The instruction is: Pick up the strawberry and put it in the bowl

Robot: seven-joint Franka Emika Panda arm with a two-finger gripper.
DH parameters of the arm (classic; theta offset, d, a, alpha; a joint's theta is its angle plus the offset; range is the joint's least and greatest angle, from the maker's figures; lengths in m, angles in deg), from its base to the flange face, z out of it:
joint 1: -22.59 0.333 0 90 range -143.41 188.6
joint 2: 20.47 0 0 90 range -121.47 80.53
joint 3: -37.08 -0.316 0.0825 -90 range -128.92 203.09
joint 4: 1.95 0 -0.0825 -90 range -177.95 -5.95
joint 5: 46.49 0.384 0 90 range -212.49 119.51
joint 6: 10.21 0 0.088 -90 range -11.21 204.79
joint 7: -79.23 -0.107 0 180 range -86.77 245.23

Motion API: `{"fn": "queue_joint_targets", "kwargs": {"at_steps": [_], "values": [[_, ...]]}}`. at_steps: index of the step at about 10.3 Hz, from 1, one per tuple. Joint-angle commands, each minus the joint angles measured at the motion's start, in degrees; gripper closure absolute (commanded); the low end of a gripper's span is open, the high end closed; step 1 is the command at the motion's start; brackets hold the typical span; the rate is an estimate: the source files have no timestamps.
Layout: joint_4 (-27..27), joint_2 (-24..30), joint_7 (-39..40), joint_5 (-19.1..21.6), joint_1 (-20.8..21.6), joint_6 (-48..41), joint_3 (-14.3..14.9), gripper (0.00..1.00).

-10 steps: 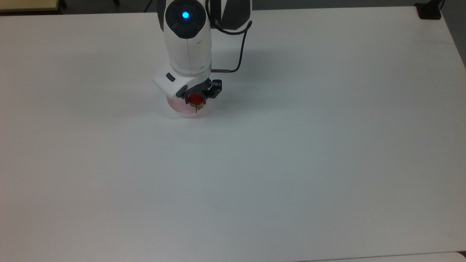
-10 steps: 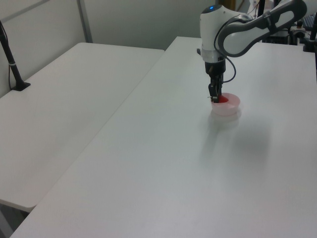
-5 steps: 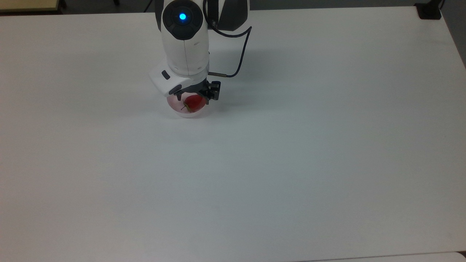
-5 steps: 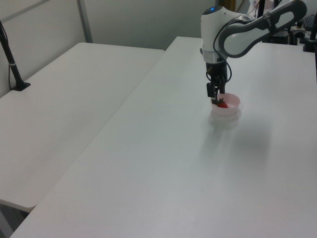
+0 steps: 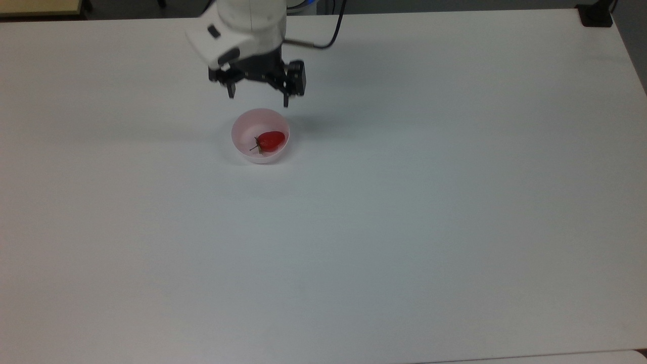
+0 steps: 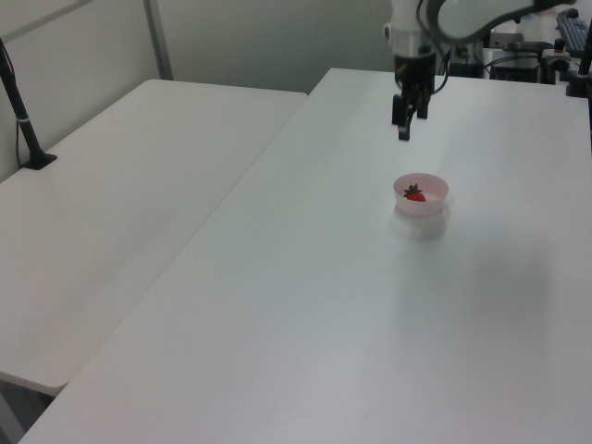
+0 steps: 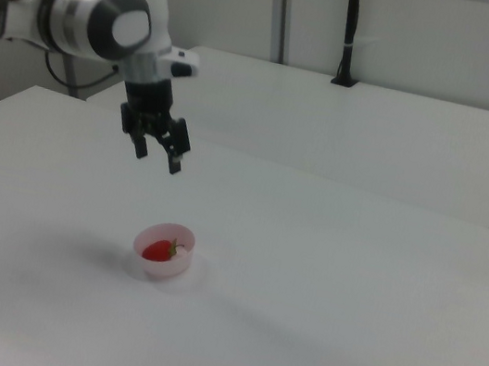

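The red strawberry (image 5: pixel 271 141) lies on its side inside the pale pink bowl (image 5: pixel 243 128), its stem toward the top view's left. In the left view the strawberry (image 6: pixel 415 194) rests in the bowl (image 6: pixel 433 203); in the right view the strawberry (image 7: pixel 158 249) sits in the bowl (image 7: pixel 176 266). My gripper (image 5: pixel 258 98) hangs open and empty, raised well above the table and behind the bowl. It also shows high above the bowl as the gripper (image 6: pixel 403 125) in the left view and the gripper (image 7: pixel 158 155) in the right view.
The white table (image 5: pixel 404 212) stretches wide around the bowl. A second white table (image 6: pixel 120 185) adjoins at the left view's left, with a black post (image 6: pixel 23 120) on it. A black mount (image 5: pixel 595 15) sits at the top view's far right corner.
The gripper let go of the strawberry, which now lies in the bowl. The arm then rose and drew back toward the top view's upper edge, fingers spread.
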State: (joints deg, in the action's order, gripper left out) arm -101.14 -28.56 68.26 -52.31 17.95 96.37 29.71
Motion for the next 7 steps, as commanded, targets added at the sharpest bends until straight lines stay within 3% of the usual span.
{"fn": "queue_joint_targets", "kwargs": {"at_steps": [1,4,7], "values": [[-1.6,8.2,-0.3,0.5,0.8,-7.6,0.3,0.0],[-1.6,12.2,-0.3,0.6,4.1,-12.1,1.6,0.0],[-1.6,12.3,-0.2,0.5,4.1,-13.1,1.5,0.0]]}}
